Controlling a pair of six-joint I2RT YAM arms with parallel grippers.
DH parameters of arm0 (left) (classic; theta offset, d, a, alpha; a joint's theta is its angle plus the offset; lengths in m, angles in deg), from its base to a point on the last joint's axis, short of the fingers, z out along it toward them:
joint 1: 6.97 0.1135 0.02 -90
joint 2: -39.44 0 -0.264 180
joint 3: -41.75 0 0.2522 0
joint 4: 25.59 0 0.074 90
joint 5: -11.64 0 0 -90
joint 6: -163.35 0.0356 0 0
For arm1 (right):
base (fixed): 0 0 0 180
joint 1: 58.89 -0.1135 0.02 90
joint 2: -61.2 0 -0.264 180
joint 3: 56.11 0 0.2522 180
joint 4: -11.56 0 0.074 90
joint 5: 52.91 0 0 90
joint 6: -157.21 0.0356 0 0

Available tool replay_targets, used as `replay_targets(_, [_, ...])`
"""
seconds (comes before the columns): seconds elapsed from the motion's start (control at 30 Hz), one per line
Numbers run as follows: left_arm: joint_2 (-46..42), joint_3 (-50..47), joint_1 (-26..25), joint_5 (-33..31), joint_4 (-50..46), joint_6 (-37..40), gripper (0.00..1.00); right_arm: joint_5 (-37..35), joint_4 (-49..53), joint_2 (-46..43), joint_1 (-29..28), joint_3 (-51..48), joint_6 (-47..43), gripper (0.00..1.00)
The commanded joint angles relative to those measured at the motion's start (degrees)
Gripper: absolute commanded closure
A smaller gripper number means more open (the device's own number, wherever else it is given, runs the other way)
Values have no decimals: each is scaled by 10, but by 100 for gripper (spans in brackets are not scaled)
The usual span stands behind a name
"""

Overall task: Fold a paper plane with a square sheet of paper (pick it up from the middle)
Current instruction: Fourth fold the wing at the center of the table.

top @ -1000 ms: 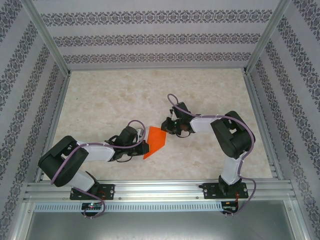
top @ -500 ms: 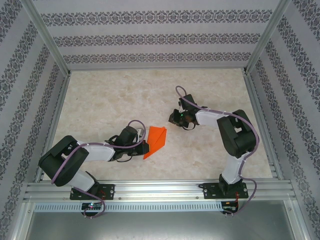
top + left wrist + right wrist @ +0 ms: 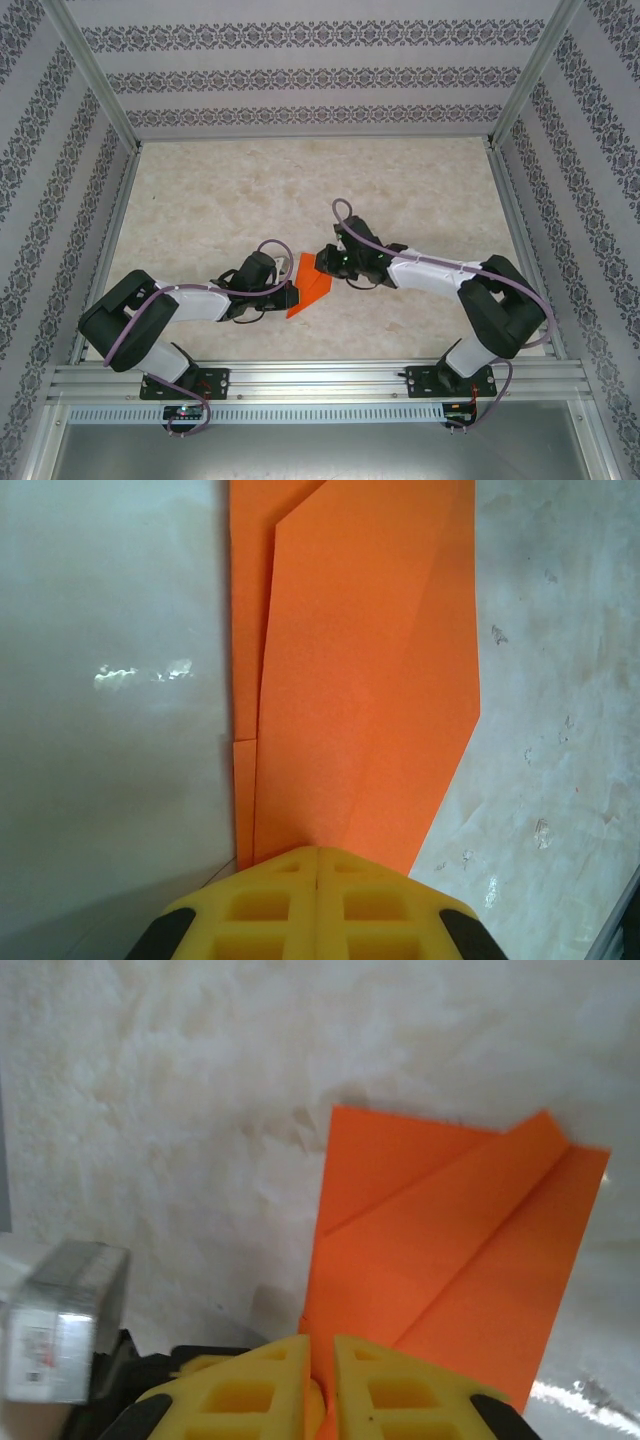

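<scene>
Part-folded orange sheet (image 3: pixel 314 285) in left gripper (image 3: pixel 318 855)

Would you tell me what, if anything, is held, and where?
The folded bright orange paper sheet: left fingers pinch one edge, right fingers are above the opposite side.

The paper (image 3: pixel 313 284) lies on the table (image 3: pixel 220 190), toward the front edge and about midway across. The left gripper (image 3: pixel 292 296) meets the paper's left side and the right gripper (image 3: pixel 324 263) hovers over its far right corner, with the paper between them.
</scene>
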Motion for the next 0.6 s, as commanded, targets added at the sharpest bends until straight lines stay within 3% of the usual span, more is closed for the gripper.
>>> replay_targets(0.0, [68, -41, -3, -65, -140, 26, 98, -3, -89, 30, -11, -10, 49, 85])
replay_targets(0.23, [76, -37, -3, -64, -135, 28, 98, 8, -103, 102, -31, 12, 61, 86])
replay_targets(0.57, [123, -47, -3, -52, -89, 22, 97, -22, -80, 128, -27, -27, 63, 86])
